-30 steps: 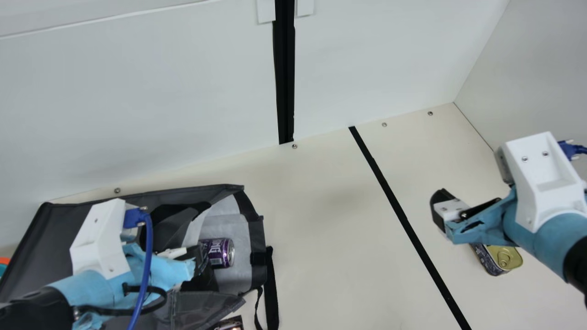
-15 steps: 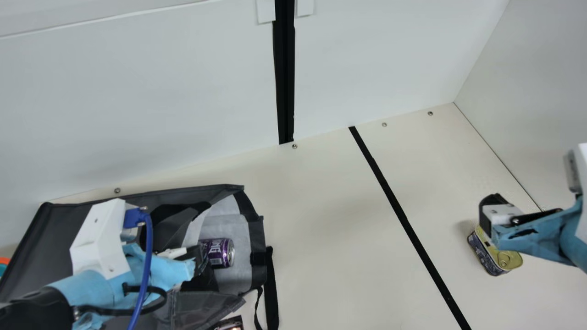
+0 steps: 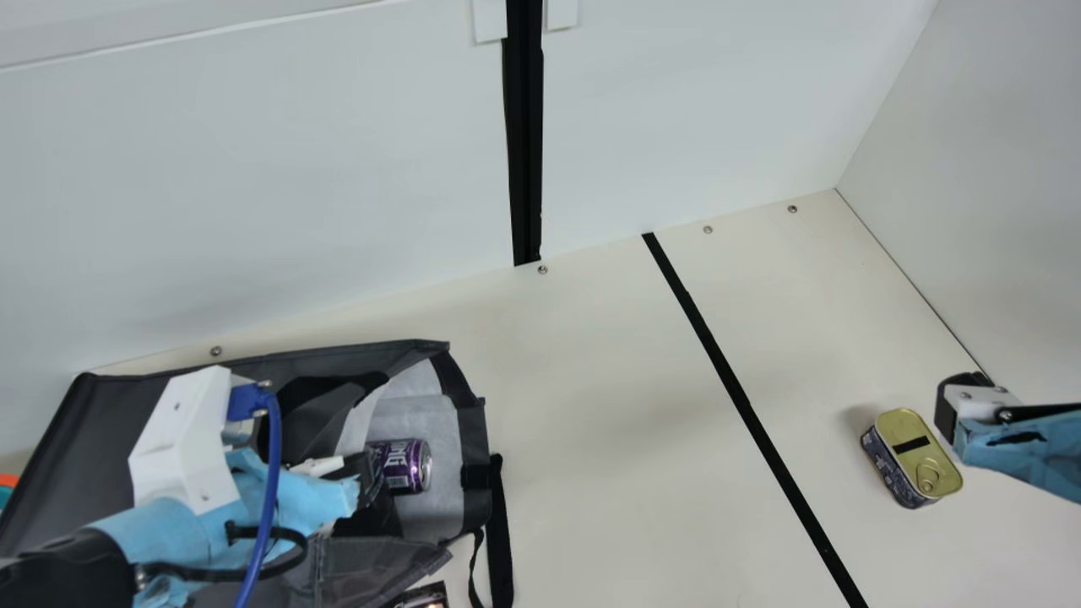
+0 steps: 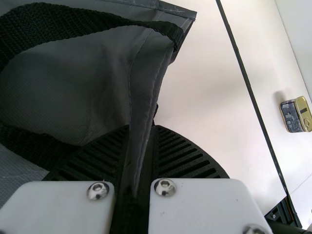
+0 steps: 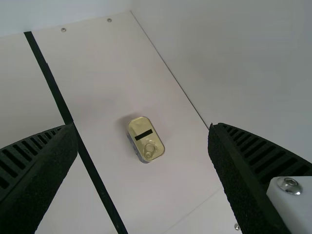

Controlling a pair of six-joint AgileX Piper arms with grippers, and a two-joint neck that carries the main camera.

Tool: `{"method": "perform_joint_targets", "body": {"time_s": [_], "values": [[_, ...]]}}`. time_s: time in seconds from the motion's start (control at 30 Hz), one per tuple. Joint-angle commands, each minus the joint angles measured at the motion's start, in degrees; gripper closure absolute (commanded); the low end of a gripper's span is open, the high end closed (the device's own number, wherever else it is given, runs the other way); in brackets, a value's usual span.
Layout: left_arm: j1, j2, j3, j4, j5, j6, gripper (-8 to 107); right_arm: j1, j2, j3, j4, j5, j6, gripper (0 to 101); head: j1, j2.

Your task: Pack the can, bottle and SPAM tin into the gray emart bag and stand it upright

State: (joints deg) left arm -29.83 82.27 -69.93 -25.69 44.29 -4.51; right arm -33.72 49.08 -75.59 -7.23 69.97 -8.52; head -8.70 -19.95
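Presently, the left claw is closed on a fold of the gray emart bag, its fingers pressing the fabric between them. The right claw stands wide open with nothing in its grip, high above the desk, well clear of the SPAM tin. The tin rests ring-pull side up on the desk, well apart from the bag. The bag lies on its side; the purple can lies inside its mouth, against the pale lining.
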Motion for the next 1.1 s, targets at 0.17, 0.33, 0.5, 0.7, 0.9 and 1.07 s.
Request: {"method": "perform_joint_targets", "body": {"time_s": [0.17,0.33,0.5,0.7,0.9,1.07], "values": [[0.0,0.0,0.0,0.0,0.0,0.0,107,-4.1,0.2,-0.4,1.7,-0.1,-1.7,6,-1.3,0.0],[0.0,0.0,0.0,0.0,0.0,0.0,107,-6.1,0.5,-0.7,2.9,-0.1,-2.9,6,-1.3,0.0],[0.0,0.0,0.0,0.0,0.0,0.0,107,-7.1,0.7,-0.7,3.6,-0.1,-3.8,6,-1.3,0.0],[0.0,0.0,0.0,0.0,0.0,0.0,107,-7.6,0.8,-0.3,4.0,-0.1,-4.5,6,-1.3,0.0],[0.0,0.0,0.0,0.0,0.0,0.0,107,-7.7,0.8,0.5,4.2,-0.1,-5.2,6,-1.3,0.0],[0.0,0.0,0.0,0.0,0.0,0.0,107,-7.9,1.1,1.6,4.2,-0.1,-6.0,6,-1.3,0.0]]}}
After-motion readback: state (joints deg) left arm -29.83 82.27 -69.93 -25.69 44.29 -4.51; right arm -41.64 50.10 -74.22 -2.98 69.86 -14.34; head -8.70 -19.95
